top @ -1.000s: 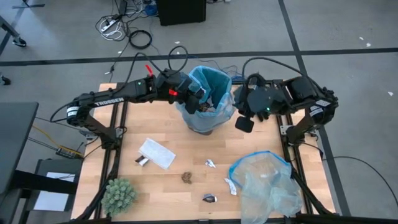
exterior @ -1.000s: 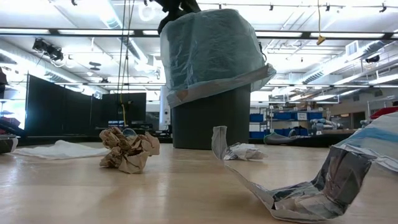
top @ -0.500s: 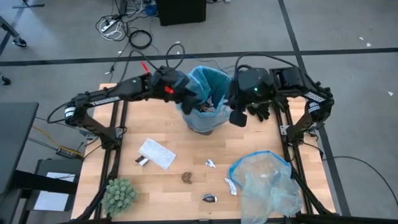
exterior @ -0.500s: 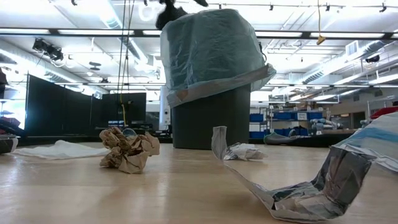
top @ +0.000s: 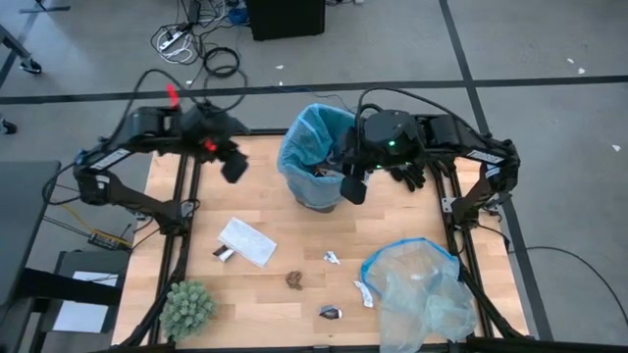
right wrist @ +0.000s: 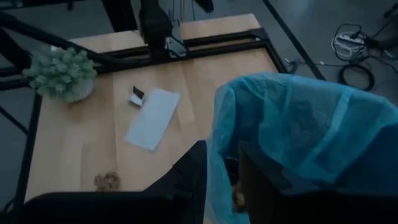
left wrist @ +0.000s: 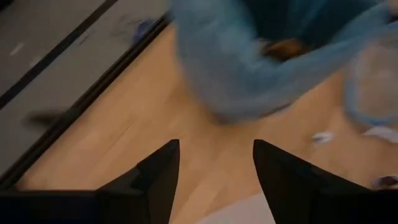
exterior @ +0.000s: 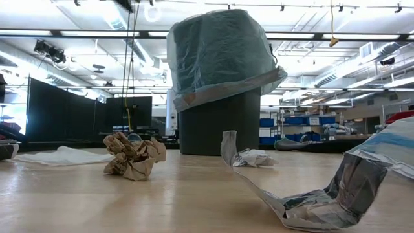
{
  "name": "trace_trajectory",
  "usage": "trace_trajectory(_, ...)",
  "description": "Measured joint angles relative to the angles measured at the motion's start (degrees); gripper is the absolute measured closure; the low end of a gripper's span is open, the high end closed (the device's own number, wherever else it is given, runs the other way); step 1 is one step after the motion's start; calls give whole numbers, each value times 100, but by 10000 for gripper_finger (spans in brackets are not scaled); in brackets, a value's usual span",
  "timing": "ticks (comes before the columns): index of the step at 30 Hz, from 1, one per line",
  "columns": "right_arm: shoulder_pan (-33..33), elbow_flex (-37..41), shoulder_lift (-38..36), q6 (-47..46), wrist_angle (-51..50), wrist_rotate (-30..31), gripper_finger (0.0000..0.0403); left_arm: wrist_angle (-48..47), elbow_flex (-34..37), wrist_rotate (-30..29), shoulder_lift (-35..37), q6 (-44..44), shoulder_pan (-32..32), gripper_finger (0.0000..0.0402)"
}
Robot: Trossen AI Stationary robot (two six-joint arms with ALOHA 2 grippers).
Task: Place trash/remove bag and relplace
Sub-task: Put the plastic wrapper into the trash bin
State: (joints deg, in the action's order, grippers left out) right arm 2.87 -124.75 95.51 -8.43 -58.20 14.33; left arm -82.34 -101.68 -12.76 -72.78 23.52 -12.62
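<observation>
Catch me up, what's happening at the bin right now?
The right gripper is at the bin's near rim, its fingers straddling the edge of the blue bag that lines the bin. The left gripper is open and empty over the table, off to the bin's left. Some trash already lies inside the bag. A crumpled brown wad, a white sheet and a few small scraps are on the table, beside the spare clear bag.

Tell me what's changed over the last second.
The left gripper pulled back from the bin rim out to the left, open and empty. The right gripper swung in from the right and now straddles the blue bag at the bin's rim. The scraps on the table stayed put.
</observation>
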Motion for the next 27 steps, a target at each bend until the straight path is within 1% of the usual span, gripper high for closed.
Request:
trace_trajectory(4, -2, 261, 8, -100, 571, 20, 327, -569, 156, -199, 459, 545, 111, 188)
trace_trajectory(7, -2, 483, 2, -74, 1018, 15, 328, -643, 532, -222, 842, 933, 268, 188)
trace_trajectory(10, -2, 531, 8, -30, 1200, 15, 328, -610, 1163, -238, 1282, 1550, 460, 188)
trace_trajectory(13, -2, 529, 2, 55, 1318, 17, 328, -550, 2014, -195, 1748, 2282, 710, 188)
trace_trajectory(16, -2, 531, 2, 173, 1458, 17, 328, -335, 2974, 84, 2141, 2851, 1008, 188)
trace_trajectory(20, -46, 531, 2, 360, 1733, 12, 328, 430, 4105, 624, 2436, 3360, 1415, 188)
trace_trajectory(23, -87, 531, 2, 418, 1819, 13, 328, 863, 4716, 968, 2418, 3556, 1741, 188)
trace_trajectory(27, -116, 531, 2, 418, 1837, 12, 328, 1016, 5269, 1396, 2198, 3726, 2223, 188)
